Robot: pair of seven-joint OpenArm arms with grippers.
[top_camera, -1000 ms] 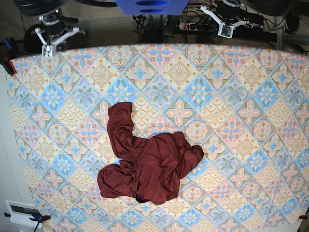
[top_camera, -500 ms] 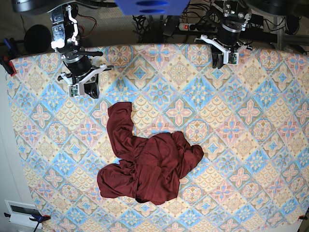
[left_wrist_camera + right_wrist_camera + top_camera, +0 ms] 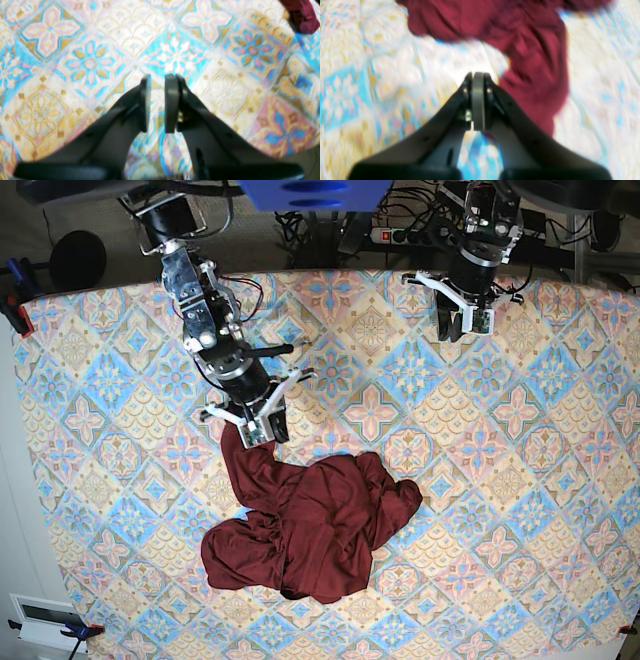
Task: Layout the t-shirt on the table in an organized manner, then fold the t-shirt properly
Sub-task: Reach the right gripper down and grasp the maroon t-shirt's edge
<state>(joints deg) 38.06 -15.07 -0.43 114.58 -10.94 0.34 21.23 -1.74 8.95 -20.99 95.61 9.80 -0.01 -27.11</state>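
The maroon t-shirt (image 3: 320, 530) lies crumpled in a heap at the front middle of the patterned table (image 3: 520, 480), one sleeve reaching up toward the back left. My right gripper (image 3: 262, 435) hovers over the tip of that sleeve. In the right wrist view, the right gripper (image 3: 477, 75) is shut with nothing between its pads, and the t-shirt (image 3: 520, 37) lies just ahead and to its right. My left gripper (image 3: 452, 332) is near the table's back right, far from the t-shirt. Its jaws (image 3: 158, 77) stand slightly apart over bare cloth, with a t-shirt corner (image 3: 302, 17) at top right.
A power strip (image 3: 405, 235) and cables lie behind the table's back edge. A blue part (image 3: 315, 192) hangs over the back middle. A white box (image 3: 45, 620) sits off the front left corner, and a clamp (image 3: 15, 310) grips the left edge.
Both arms have come forward from the back edge. The right arm swung far in, down to the sleeve tip. The left gripper's jaws have parted a little.
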